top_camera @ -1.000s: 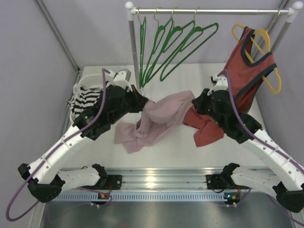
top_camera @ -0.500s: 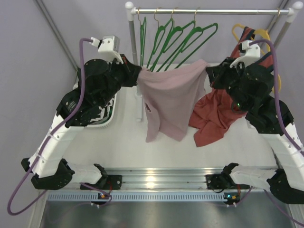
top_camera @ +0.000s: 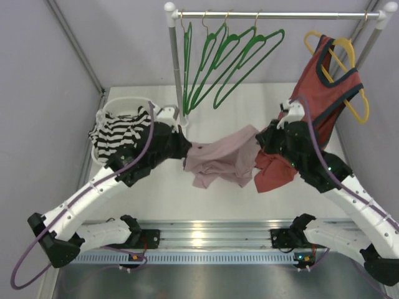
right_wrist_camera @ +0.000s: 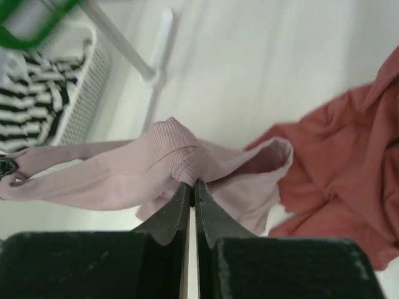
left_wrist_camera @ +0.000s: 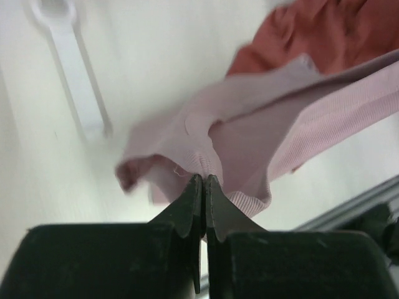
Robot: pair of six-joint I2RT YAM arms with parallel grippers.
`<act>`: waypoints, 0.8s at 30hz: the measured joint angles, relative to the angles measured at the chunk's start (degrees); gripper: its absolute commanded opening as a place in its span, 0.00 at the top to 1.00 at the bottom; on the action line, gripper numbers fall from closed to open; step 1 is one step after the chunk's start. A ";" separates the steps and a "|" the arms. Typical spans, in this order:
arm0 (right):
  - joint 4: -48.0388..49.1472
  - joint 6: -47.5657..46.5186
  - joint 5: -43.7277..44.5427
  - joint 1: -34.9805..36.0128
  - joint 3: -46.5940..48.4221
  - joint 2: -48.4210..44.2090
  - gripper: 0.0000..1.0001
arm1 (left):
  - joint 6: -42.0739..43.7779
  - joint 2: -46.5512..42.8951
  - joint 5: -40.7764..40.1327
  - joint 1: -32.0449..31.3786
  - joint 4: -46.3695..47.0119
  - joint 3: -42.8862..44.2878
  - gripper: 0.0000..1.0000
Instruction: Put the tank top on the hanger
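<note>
Pinching the tank top point(top_camera: 219, 163) at both ends: the left gripper point(left_wrist_camera: 204, 181) is clamping its jaws tight on a ribbed hem, and the right gripper point(right_wrist_camera: 192, 185) is squeezing fully closed on a bunched band of the same pink cloth. The overhead view is showing what neither wrist camera can. The top is stretching between the two grippers and sagging in the middle over the table point(top_camera: 218, 205), though whether its lowest fold is touching down I cannot tell. The green hangers point(top_camera: 240, 59) are dangling from the rail point(top_camera: 274, 14) well beyond both sets of fingers, none of them touching the fabric. The left wrist camera is giving the close detail instead, the hem edge sitting right between the fingertips, with a rust-red cloth point(left_wrist_camera: 324, 31) lying just past the pink. The right wrist view is catching that red cloth off to its gripper's right. The basket point(right_wrist_camera: 84, 93), far to that gripper's left, is holding the striped garment point(right_wrist_camera: 31, 93), bundled inside its white mesh wall.
</note>
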 measured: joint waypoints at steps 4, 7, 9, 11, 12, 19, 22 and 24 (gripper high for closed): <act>3.52 6.32 -5.01 0.04 -21.00 -5.92 1.00 | -6.16 -2.25 6.54 0.02 6.64 -20.98 1.00; 5.05 11.41 -8.85 0.31 -35.71 -8.98 1.00 | -10.16 -0.96 12.41 0.00 11.80 -32.54 1.00; 4.66 14.29 -10.84 0.39 -43.41 -11.34 1.00 | -11.89 1.27 15.13 -0.15 13.64 -36.13 1.00; 3.98 16.46 -12.04 0.42 -47.82 -13.88 0.94 | -13.25 3.89 17.25 -0.57 15.87 -38.12 0.90; 3.63 17.11 -12.35 0.42 -48.52 -14.78 0.92 | -13.60 4.70 17.99 -0.76 16.98 -38.60 0.86; 3.02 18.75 -12.68 0.42 -47.52 -17.29 0.62 | -15.23 4.24 19.17 -1.20 21.22 -39.06 0.51; 1.60 18.60 -12.20 0.42 -45.13 -16.61 0.51 | -15.37 2.23 18.16 -1.20 20.76 -39.06 0.50; 1.27 18.40 -11.76 0.42 -42.66 -16.00 0.45 | -15.54 0.50 16.96 -1.20 19.96 -39.04 0.50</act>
